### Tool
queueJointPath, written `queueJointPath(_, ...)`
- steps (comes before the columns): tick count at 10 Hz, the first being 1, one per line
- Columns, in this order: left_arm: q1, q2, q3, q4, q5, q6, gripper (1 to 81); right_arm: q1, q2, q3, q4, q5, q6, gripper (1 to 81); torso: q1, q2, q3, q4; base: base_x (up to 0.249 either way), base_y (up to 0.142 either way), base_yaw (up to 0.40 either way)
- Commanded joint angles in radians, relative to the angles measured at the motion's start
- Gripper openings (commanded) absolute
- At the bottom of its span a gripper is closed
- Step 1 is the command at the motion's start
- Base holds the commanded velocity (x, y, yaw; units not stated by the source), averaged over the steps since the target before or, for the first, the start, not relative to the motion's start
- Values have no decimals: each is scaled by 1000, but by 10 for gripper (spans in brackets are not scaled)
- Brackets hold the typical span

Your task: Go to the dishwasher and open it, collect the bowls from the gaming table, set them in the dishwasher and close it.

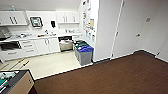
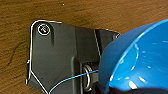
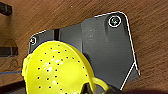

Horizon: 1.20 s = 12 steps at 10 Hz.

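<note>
Kitchenette ahead, both bowls aboard: from high on the robot you look across dark brown carpet (image 1: 120, 75) to a pale kitchen floor, where the dishwasher (image 1: 66, 43) stands open under the worktop (image 1: 37, 37), its dark interior showing among white cabinet doors (image 1: 47, 45). A grey bin with a blue lid (image 1: 85, 54) stands just to the right of the dishwasher, nearer you, and a white wall (image 1: 105, 30) rises beyond the bin.

The blue bowl (image 2: 140, 57) rides large in your left wrist view, above the carpet, with a thin blue line running off beside it. The yellow-green bowl (image 3: 55, 70) sits in your right wrist view; it is pierced with small holes like a strainer and carries a looped handle at its rim.

You cannot tell from either wrist view whether the fingers are spread or pinching. The bowls appear carried, one on each arm, but the actual hold is hidden.

Judged by look, both are thin, glossy plastic: light, stiff enough to keep shape, slick to the touch and unlikely to break if dropped. A pinch on the rim wall seems the natural hold; the yellow-green bowl's handle offers a second spot. With the dishwasher well ahead of you, the loading step looks not yet begun.
</note>
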Motion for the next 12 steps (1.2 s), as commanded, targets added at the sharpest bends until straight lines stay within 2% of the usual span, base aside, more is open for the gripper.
queueJointPath(1, -43, -26, 8, -1, 13, 4, 10, 41, -15, 2, -12, -34, -3, 10, 0, 0, 0, 0, 144, 0, 0)
queueJointPath(12, -42, -30, 8, -1, 12, 4, 10, 43, -12, 2, -14, -34, -3, 10, -2, 0, 0, 0, 145, 0, 0)
